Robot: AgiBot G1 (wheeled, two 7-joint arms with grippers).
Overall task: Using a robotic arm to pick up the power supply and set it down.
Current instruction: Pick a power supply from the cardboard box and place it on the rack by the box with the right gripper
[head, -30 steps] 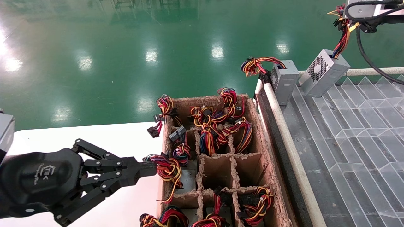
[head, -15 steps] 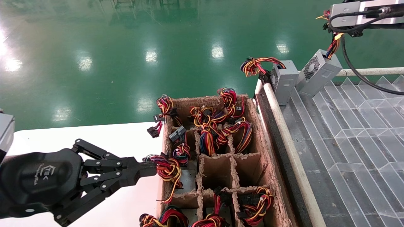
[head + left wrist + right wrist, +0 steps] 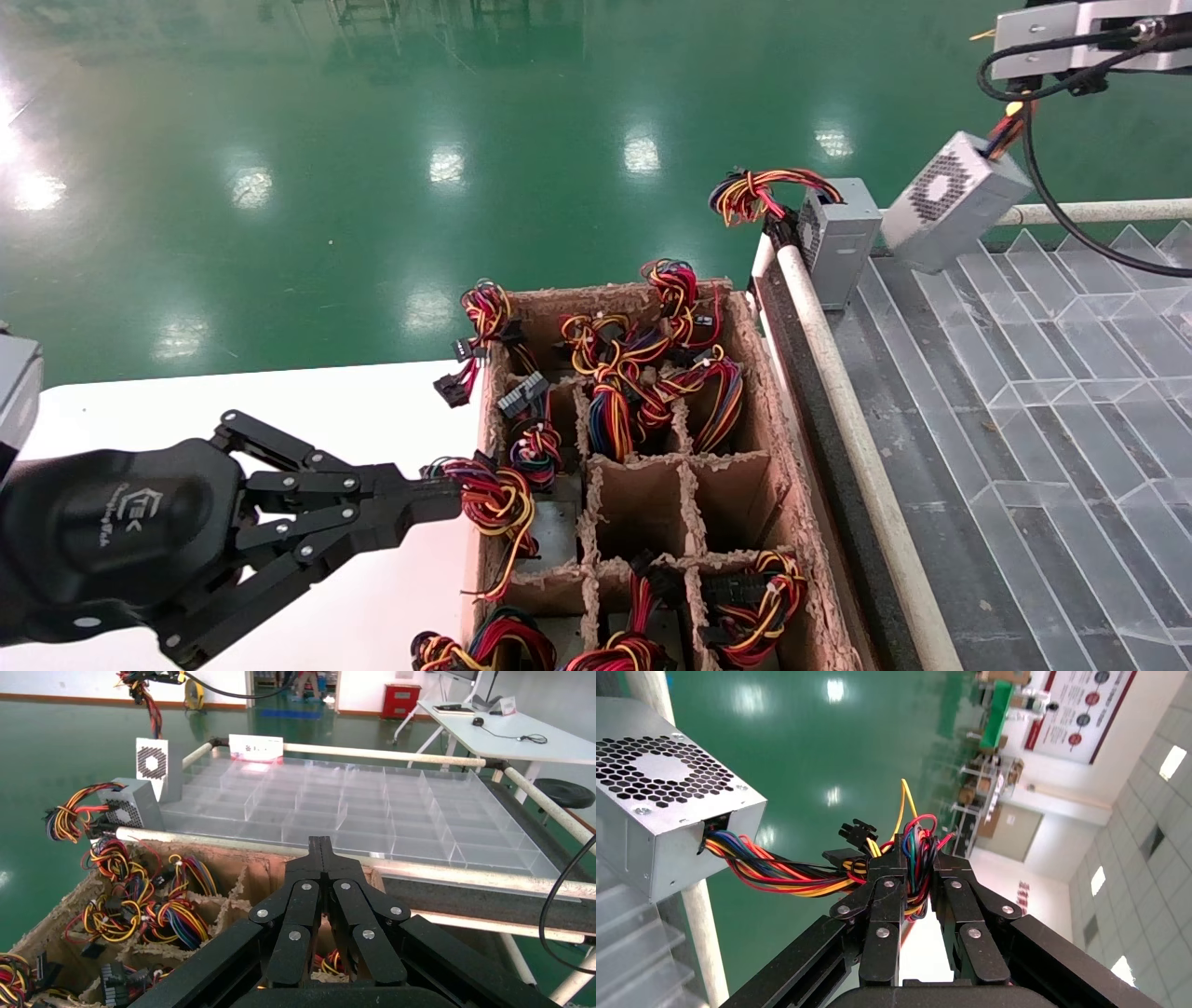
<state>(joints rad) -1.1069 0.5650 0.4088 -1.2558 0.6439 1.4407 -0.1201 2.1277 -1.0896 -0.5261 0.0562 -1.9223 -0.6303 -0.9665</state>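
The power supply (image 3: 954,200), a grey box with a round fan grille, hangs tilted by its orange, yellow and red wires (image 3: 1010,126) over the far left corner of the clear tray (image 3: 1071,391). The right wrist view shows the box (image 3: 659,804) and my right gripper (image 3: 916,857) shut on that wire bundle. In the head view only the arm's grey wrist block (image 3: 1062,33) shows. My left gripper (image 3: 447,499) stays shut and empty by the cardboard box's left wall; it is also in the left wrist view (image 3: 320,846).
A second grey power supply (image 3: 838,238) stands upright at the tray's corner, close beside the hanging one. A divided cardboard box (image 3: 754,391) holds several wired units. A white pipe rail (image 3: 838,391) runs between box and tray. A white table (image 3: 279,410) lies left.
The right arm swung the power supply left toward the standing unit, then back right and higher; the box now hangs more tilted. The left arm has not moved.
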